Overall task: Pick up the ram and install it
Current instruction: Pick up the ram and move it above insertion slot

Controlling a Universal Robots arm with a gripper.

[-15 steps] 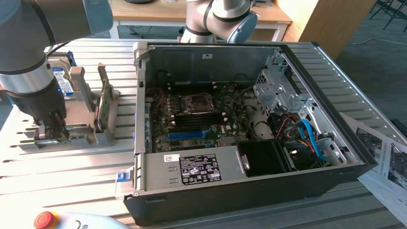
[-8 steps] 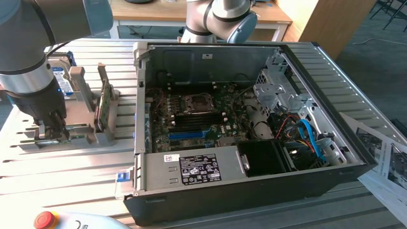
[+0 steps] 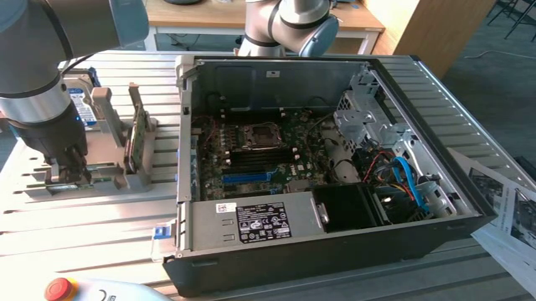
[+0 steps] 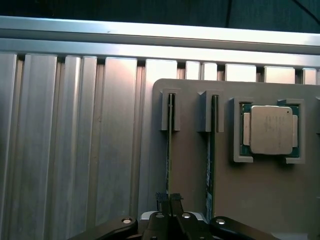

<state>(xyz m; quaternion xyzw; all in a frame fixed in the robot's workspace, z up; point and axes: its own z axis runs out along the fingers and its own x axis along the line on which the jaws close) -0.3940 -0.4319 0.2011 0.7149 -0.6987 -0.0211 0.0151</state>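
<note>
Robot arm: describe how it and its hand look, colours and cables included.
The arm is made of grey metal tubes with rounded joints that have pale blue caps. A black cable runs along it. The hand is black, with two small squared fingertips on a broader black base dotted with silver screw heads.

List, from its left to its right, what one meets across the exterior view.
hand → ram standing in the grey holder → open computer case → printed papers
</note>
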